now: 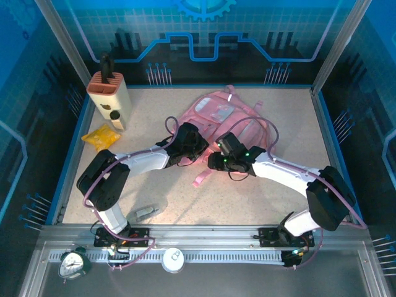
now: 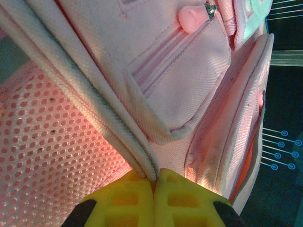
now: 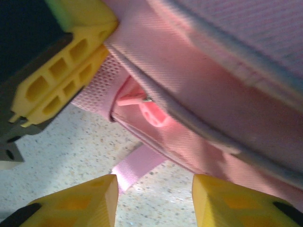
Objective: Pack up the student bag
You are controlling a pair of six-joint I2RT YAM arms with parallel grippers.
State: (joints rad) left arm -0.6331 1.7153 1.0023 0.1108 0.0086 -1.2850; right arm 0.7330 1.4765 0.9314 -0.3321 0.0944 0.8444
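The student bag (image 1: 216, 114) is a soft pink backpack lying in the middle of the table, its straps trailing toward the arms. My left gripper (image 1: 193, 150) is at the bag's near left edge. In the left wrist view its yellow fingers (image 2: 135, 198) are shut on a pale piped seam of the bag (image 2: 180, 85), beside pink mesh; a pink zip pull (image 2: 193, 18) lies further up. My right gripper (image 1: 215, 162) is at the bag's near edge, low over the table. It stands open (image 3: 155, 194) with bare table between its fingertips, the bag (image 3: 227, 71) and a pink strap end (image 3: 137, 165) just ahead.
A yellow packet (image 1: 101, 137) lies at the left, with a beige holder (image 1: 109, 93) behind it. A small grey object (image 1: 147, 212) rests near the front edge. A clock (image 1: 74, 263) and a white disc (image 1: 173, 260) sit on the rail in front.
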